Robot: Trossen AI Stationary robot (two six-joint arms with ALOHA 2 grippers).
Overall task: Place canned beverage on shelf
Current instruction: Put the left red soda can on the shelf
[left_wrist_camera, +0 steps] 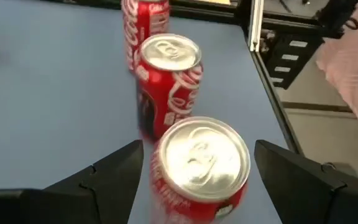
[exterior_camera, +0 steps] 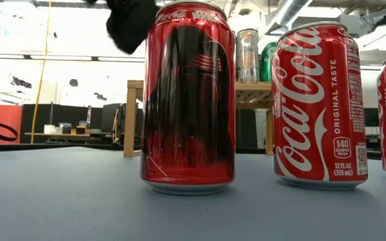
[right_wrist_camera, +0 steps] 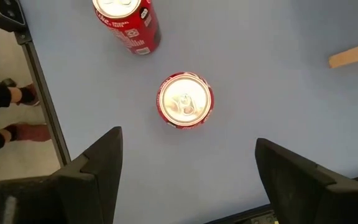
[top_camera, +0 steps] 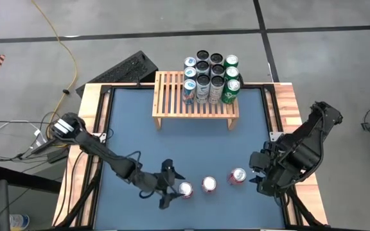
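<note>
Three red cans stood in a row near the front of the bench (top_camera: 127,128). Left claw (top_camera: 172,186) was part open just above the left can (top_camera: 185,189); contact apparently not made, hard to judge. Right claw (top_camera: 260,174) hung part open beside the right can (top_camera: 237,176). Shelf (top_camera: 172,99) at bench rear carried a dozen cans on its right part.

3 red cans (top_camera: 209,184) upright in row, near edge, wood slat shelf (top_camera: 172,102) w/ cans at back
</note>
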